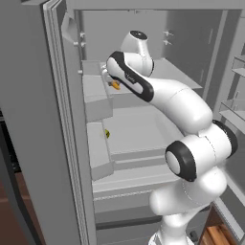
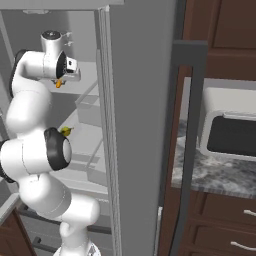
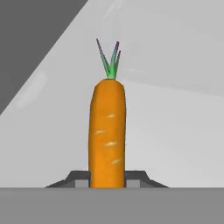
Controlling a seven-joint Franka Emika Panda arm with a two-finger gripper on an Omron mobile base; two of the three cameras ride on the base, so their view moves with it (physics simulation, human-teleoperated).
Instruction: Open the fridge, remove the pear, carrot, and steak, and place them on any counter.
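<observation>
- I have the gripper (image 3: 107,177) closed on the carrot (image 3: 107,131); in the hand view its two dark fingertips (image 3: 78,178) press against the root's lower end from either side, green top pointing away from the camera.
- The carrot sits at an upper shelf (image 1: 172,69) inside the open fridge (image 1: 28,119), a small orange spot at the gripper in both base views (image 1: 115,85).
- To do this step well, I judge I should lift slightly before pulling back, keep the wrist level, and retreat straight out between the door bins without sweeping sideways.
- The grip is near one end, so I would move slowly to stop the carrot pivoting in the jaws.
- A small yellow-green thing lies on the shelf below, probably the pear (image 1: 107,134); it is too small to be certain.
- I cannot make out the steak.
- Whether the carrot is touching the shelf or already clear of it I cannot tell.
- The kitchen counter (image 2: 220,175) lies to the right, beyond the fridge door, partly cut off.
</observation>
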